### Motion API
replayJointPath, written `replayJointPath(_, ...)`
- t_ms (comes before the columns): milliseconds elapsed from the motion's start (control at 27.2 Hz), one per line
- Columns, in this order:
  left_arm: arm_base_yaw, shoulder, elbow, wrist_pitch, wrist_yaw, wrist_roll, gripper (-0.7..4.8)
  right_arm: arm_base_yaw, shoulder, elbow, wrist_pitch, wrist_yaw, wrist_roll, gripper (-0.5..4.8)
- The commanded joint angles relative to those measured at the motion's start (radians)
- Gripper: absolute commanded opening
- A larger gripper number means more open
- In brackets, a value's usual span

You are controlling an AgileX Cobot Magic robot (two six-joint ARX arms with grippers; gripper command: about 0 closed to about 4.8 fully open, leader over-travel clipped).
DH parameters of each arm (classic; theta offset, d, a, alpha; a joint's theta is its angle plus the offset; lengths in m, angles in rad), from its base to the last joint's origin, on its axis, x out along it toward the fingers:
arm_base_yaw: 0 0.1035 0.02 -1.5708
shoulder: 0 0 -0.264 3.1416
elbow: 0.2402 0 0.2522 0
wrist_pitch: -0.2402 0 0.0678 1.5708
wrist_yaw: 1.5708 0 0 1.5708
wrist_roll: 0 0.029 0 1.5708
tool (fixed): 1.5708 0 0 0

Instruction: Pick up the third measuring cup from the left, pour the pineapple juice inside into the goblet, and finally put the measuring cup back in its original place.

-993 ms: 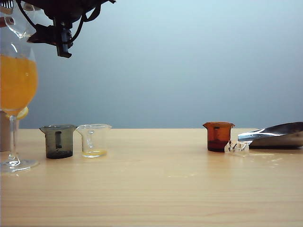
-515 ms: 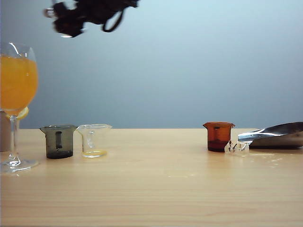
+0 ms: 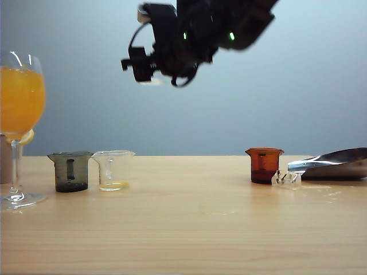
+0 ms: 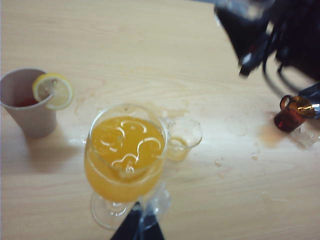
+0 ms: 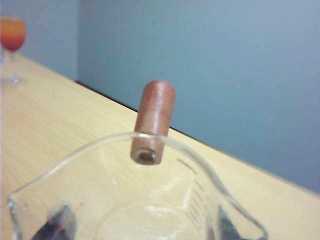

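Pinching the cup (image 5: 150,205) by its side walls, the right hand (image 3: 141,63) hangs high over the bench (image 3: 200,229), near 12 o'clock in the exterior view. The cup looks drained, so it should be light. It is thin, slick plastic, best gripped mid-wall and gently. A second ago this hand was at 10 o'clock above the goblet (image 3: 20,109); it has swung away. The left hand (image 4: 137,229) hangs high by the goblet, and I cannot tell whether it is spread.
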Motion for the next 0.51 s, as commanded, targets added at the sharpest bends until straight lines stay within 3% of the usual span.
replayJointPath(37,0.000,-0.001,0.006,0.023,-0.001,0.002,-0.06,0.003,-0.013,-0.098,0.156,0.083,0.117,-0.06)
replayJointPath(515,0.000,0.000,0.006,0.031,0.000,0.010,-0.06,0.003,-0.012,-0.363,0.277,0.154,0.162,-0.06)
